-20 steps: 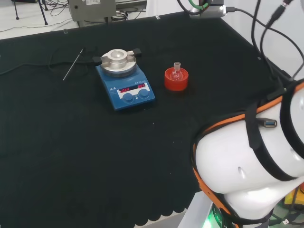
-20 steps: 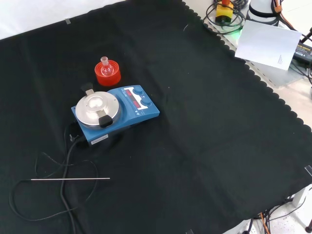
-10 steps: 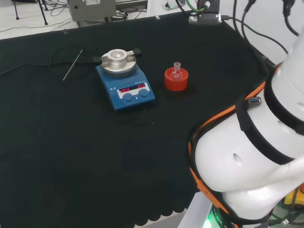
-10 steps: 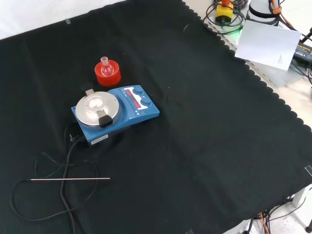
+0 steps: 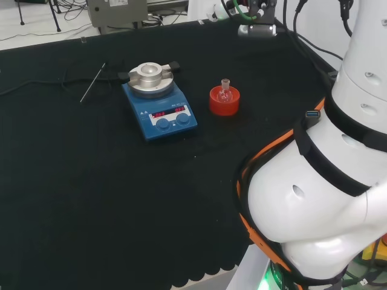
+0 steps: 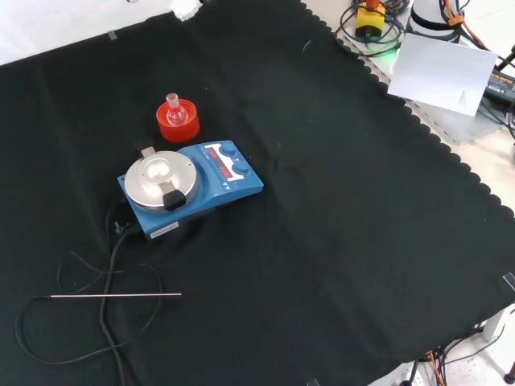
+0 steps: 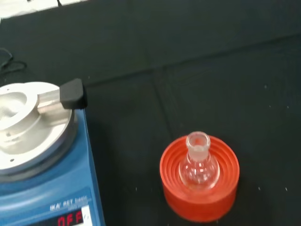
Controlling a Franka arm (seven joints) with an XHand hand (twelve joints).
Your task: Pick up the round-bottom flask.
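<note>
A small clear round-bottom flask (image 5: 225, 90) stands upright, neck up, in a red ribbed ring stand (image 5: 224, 104) on the black cloth. In the front view the flask (image 6: 173, 111) and its stand (image 6: 180, 127) sit just beyond the blue stirrer. The wrist view looks down on the flask (image 7: 199, 164) in the stand (image 7: 201, 200), with nothing touching it. A small white part of the hand (image 6: 184, 9) pokes in at the front view's top edge, well beyond the flask and apart from it.
A blue hotplate stirrer (image 5: 159, 107) with a silver round top (image 6: 158, 178) stands next to the stand, also close in the wrist view (image 7: 33, 141). A thin metal rod (image 6: 117, 295) and a black cable (image 6: 105, 322) lie on its near side in the front view. The arm's white links (image 5: 314, 199) bulk at the head view's right.
The arm's links have swung up and leftward in the head view. A white part of the hand has come in at the front view's top edge. Flask and stand have not moved.
</note>
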